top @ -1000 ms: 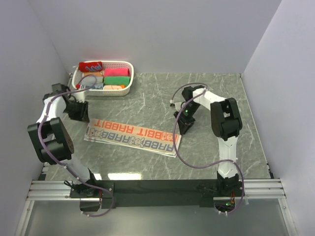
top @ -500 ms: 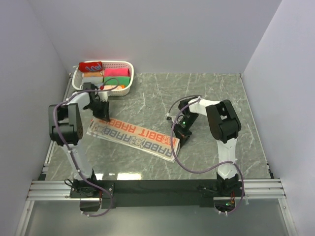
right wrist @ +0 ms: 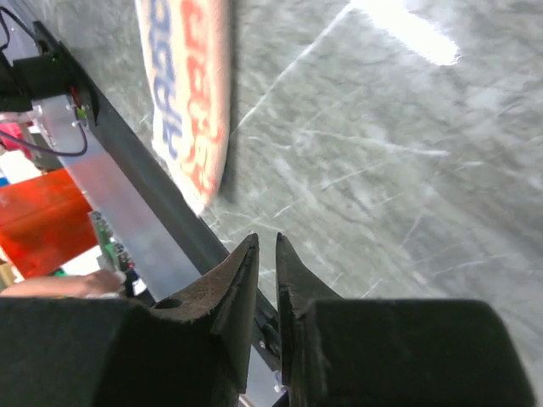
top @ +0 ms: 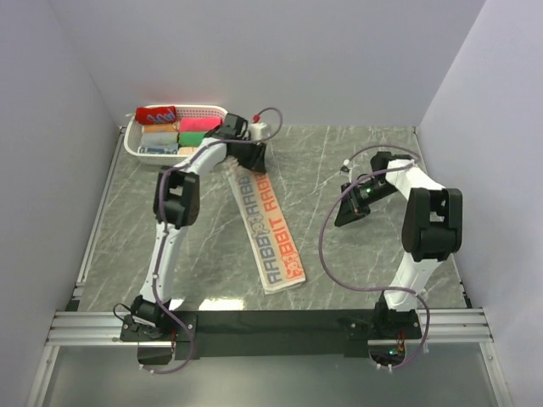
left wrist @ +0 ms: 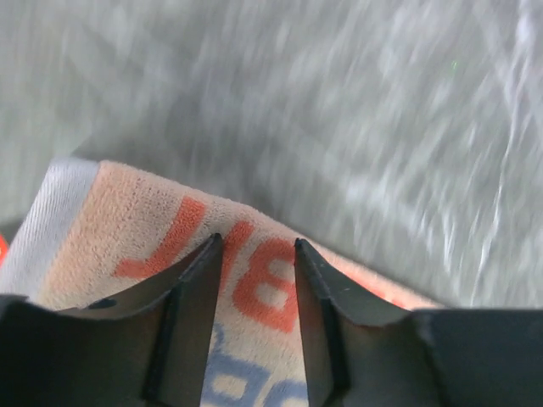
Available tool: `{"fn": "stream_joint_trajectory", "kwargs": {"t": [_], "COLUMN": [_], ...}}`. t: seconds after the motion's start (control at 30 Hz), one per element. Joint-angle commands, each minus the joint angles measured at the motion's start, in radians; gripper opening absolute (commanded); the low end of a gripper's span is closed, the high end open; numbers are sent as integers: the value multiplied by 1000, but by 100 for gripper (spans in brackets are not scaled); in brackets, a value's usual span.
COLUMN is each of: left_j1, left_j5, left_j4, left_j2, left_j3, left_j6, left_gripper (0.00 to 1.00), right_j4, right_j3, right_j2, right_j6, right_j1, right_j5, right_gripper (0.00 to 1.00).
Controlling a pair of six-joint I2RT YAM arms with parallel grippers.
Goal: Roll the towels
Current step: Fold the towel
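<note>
Towel (left wrist: 127, 229) end under left hand (left wrist: 256, 242), part-open, tips touching; right hand (right wrist: 265, 239) narrow slit, empty

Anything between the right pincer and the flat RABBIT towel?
Nothing visible. Only bare table lies between the right pincer and the towel. The left pincer sits at the towel's far end, by the basket, outside that path.

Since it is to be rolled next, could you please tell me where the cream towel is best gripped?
Probably a corner of its near short end, from above and the near side: the cream towel lies flat as a long strip, so only edges can be pinched.
</note>
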Motion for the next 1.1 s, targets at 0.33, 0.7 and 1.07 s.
{"fn": "stream_joint_trajectory", "kwargs": {"t": [0.33, 0.7, 1.07], "left_j1": [23, 20, 20], "left_j5": [45, 7, -61], "left_j4": [80, -49, -39], "left_j2": [-242, -161, 61], "left_j3": [-110, -165, 52], "left_j6": [-79, -103, -110], "left_gripper": [53, 41, 38], "right_j4": [236, 322, 353], "right_j3": [-62, -73, -139], "right_j2": [-58, 13, 134], "right_j6": [150, 211, 246], "right_j1": [163, 361, 464], "right_j5": [-56, -95, -91], "right_gripper": [22, 12, 10]}}
